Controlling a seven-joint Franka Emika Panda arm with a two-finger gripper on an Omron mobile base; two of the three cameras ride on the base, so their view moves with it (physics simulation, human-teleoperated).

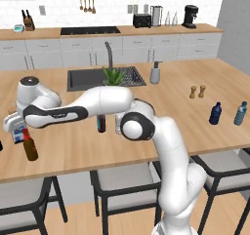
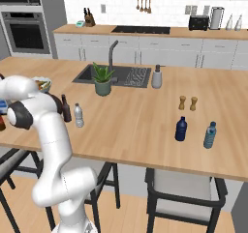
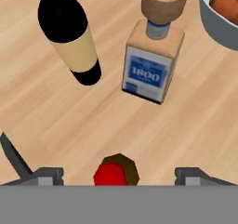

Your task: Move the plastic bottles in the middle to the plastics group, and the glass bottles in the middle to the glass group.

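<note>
The brown bottle with the red cap [image 3: 116, 170] stands upright on the wooden surface [image 3: 186, 130], directly below the claw [image 3: 118, 174] and centred in the gap between its two fingertips, which stand wide apart and touch nothing. In the left base view this brown bottle [image 1: 30, 146] sits just beneath the claw [image 1: 13, 123] at the far left end of the surface [image 1: 185, 117]. Beyond the claw, near it, stands the flat clear bottle with the blue-and-white label and cork stopper [image 3: 154, 56], upright; beside that a dark bottle with a cream label [image 3: 69, 35], and the rim of a fruit bowl [image 3: 216, 18] further off to the other side. Well away from the claw, mid-surface, stand the near-black bottle [image 2: 66, 108] and the small clear water bottle [image 2: 78, 115], close together. At the far end, well apart from the claw, are the dark-blue bottle [image 2: 180, 129] and the light-blue bottle [image 2: 209, 135], with the wooden shakers [image 2: 187, 103] behind them.
</note>
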